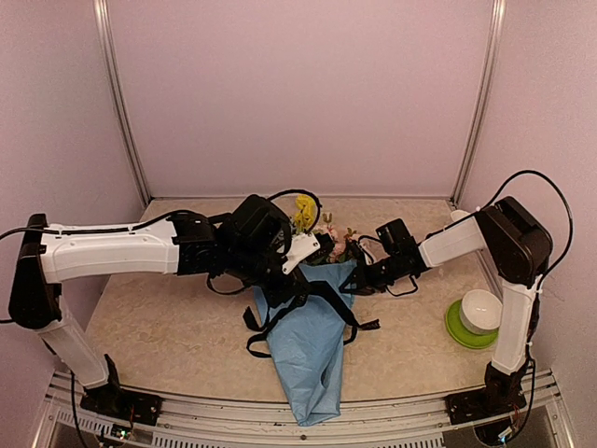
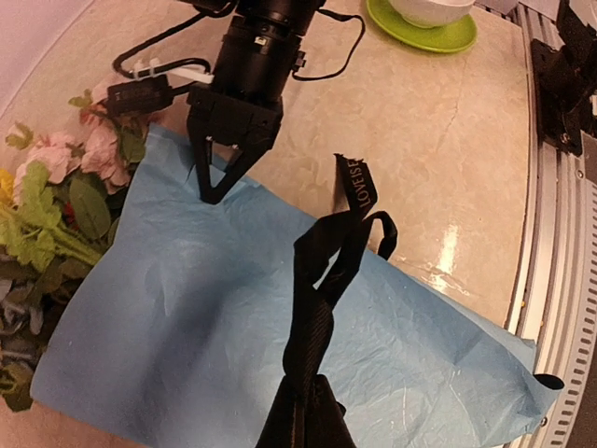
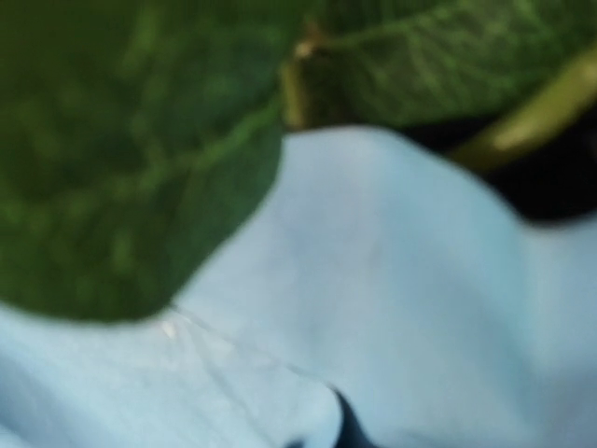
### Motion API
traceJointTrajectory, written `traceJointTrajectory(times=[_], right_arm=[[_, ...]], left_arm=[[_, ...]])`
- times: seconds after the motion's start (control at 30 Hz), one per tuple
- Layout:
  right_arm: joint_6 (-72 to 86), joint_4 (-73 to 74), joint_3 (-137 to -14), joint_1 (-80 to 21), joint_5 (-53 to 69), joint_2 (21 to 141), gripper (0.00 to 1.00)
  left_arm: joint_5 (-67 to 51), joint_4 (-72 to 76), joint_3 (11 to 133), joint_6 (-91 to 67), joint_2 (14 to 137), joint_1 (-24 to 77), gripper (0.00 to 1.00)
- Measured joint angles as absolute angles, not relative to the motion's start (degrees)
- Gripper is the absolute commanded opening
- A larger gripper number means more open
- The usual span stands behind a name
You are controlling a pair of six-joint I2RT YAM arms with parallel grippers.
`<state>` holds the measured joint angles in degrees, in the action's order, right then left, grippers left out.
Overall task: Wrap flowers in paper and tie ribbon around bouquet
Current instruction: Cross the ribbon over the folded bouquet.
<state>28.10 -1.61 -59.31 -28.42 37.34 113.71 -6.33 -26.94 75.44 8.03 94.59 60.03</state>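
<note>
A: Beige marbled table (image 1: 168, 327), lilac walls (image 1: 298, 93). And the bouquet (image 1: 312, 345)?

B: Mid-table, lengthwise near-to-far, flowers (image 1: 303, 213) toward the back wall, narrow end over the near edge.

A: The grippers?

B: The left wrist view shows them. The right gripper (image 2: 213, 191) is pinched shut with its tip on the paper (image 2: 187, 317); the left gripper (image 2: 303, 429) is clenched on the lifted ribbon (image 2: 322, 280). The right wrist view shows only a blurred leaf (image 3: 121, 159) and paper.

right wrist: blurred leaf (image 3: 121, 159), blurred paper (image 3: 401, 280) | left wrist: flowers (image 2: 56, 215) cropped at left edge, ribbon (image 2: 317, 317) cropped at bottom edge | top: flowers half hidden behind left arm (image 1: 112, 250)
</note>
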Motion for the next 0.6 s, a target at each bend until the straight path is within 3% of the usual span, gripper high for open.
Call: traceJointTrajectory(times=[0.33, 0.6], right_arm=[[27.83, -1.48, -60.20, -28.42, 37.78, 114.48, 0.00], [27.51, -0.51, -61.01, -28.42, 37.98, 114.89, 0.00]], left_arm=[[3.88, -31.48, 69.36, -3.16, 83.50, 66.74, 0.00], [4.21, -33.39, 68.16, -8.58, 80.97, 71.05, 0.00]])
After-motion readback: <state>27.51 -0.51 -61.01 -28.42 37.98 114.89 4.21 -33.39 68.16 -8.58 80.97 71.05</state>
